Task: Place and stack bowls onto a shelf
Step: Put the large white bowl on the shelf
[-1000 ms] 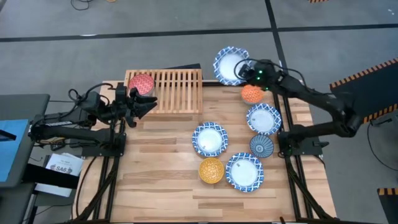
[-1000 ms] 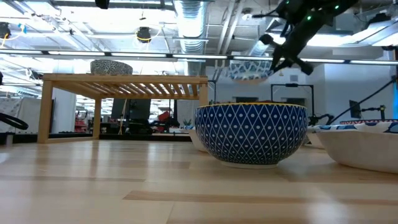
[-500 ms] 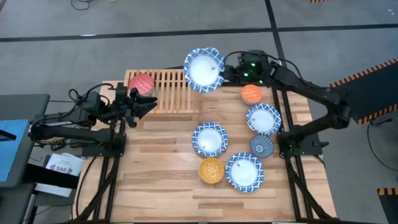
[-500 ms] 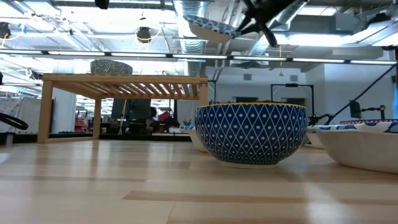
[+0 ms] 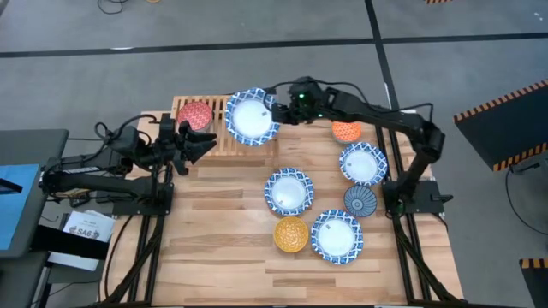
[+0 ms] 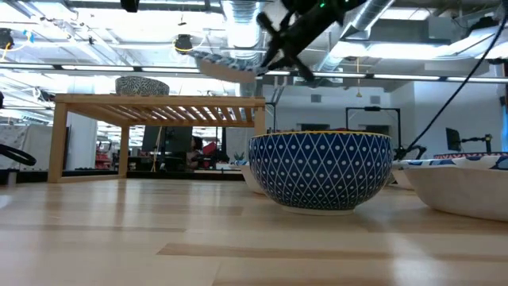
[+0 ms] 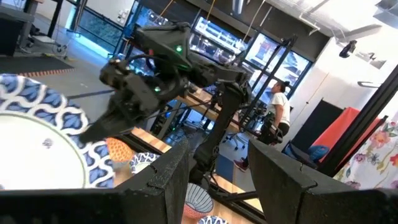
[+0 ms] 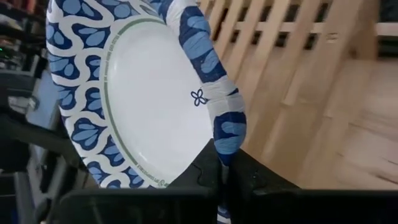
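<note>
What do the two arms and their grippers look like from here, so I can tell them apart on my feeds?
Both arms are dark, nearly black, jointed and slender, on black frames at the table edges. The left gripper has two blocky, flat-faced dark fingers, with black cables looping behind its wrist. The right gripper is also dark, and a small green light glows on the housing just behind it.
</note>
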### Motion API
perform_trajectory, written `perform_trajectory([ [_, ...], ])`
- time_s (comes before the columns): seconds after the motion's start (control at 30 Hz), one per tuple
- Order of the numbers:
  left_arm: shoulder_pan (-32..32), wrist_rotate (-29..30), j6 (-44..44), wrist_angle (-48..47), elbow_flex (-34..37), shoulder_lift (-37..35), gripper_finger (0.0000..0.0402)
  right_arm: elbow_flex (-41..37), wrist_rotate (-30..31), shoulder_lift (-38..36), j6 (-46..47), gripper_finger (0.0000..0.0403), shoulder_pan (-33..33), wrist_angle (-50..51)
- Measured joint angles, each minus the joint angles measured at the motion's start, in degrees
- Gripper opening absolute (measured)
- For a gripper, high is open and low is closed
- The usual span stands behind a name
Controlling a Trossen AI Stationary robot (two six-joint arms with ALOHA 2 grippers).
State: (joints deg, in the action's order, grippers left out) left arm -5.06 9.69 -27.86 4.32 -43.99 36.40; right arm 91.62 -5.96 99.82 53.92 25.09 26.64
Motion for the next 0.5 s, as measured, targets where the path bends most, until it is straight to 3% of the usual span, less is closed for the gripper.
perform_trajectory([
  [0.5, 0.0, 0.0, -0.5, -2.4, 0.0, 0.0, 0.0149, 0.3, -1.8, 6.5, 5.2, 0.0057, 0.1, -7.1],
])
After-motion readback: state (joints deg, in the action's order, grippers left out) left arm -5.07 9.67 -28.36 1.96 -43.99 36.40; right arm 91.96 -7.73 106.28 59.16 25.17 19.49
